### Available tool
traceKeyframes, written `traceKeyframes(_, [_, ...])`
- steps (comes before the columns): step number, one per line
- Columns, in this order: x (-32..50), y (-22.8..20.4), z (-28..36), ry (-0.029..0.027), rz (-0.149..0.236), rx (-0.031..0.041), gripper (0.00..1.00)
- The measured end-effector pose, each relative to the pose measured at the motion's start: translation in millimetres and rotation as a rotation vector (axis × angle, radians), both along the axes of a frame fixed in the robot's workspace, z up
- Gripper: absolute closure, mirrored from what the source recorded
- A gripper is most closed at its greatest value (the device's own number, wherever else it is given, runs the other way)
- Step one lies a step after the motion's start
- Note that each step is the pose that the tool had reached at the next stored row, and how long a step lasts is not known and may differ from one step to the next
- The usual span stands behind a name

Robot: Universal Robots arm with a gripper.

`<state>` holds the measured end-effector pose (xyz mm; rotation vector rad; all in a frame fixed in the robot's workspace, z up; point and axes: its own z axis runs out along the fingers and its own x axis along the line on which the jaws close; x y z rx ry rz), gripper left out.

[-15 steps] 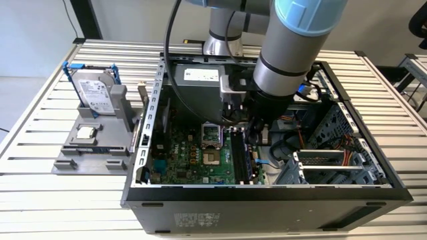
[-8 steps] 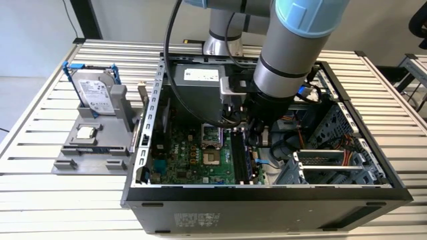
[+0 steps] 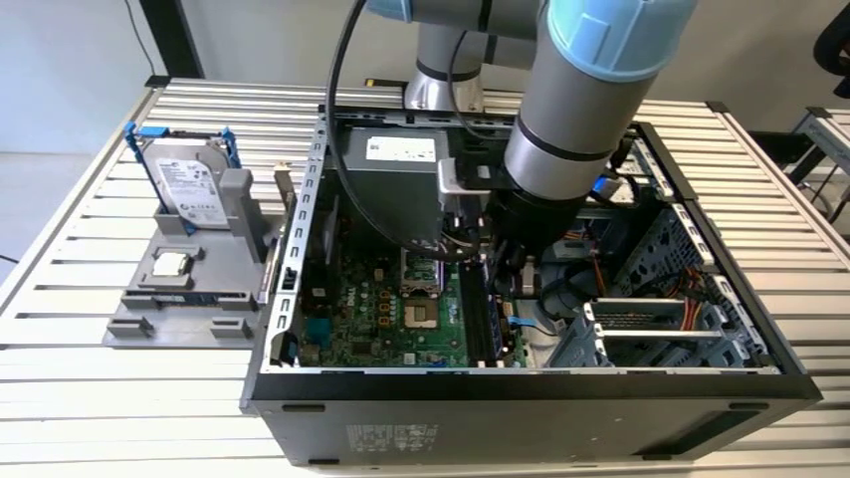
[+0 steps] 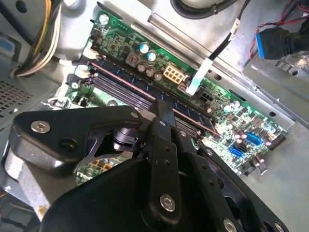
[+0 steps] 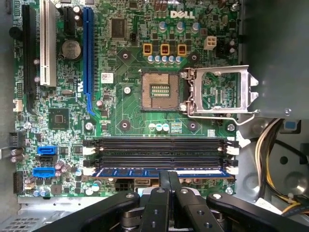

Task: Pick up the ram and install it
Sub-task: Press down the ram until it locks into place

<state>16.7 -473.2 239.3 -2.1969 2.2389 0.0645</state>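
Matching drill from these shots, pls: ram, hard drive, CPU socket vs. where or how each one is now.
1. slim long ram stick
2. silver hard drive with blue rails
3. square processor socket

A. empty, its silver frame swung open
B. along the black memory slots, right at the end effector
C. propped on a grey holder, exterior view's left

Pairs: 1-B, 2-C, 3-A
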Motion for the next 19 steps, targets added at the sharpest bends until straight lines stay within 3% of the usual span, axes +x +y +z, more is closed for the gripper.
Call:
traceKeyframes(3, [0.2,-3.4,-1.9,0.0036,0.0,-0.0007,1.0])
traceKeyframes(15, [0.5,-3.7,-21.9,0.0045,0.0,-0.005,1.0])
traceKeyframes(18, [0.6,-3.1,-20.3,0.0046,0.0,-0.0061,1.0])
traceKeyframes(19, [0.7,-3.0,-17.6,0.0036,0.0,-0.0022,1.0])
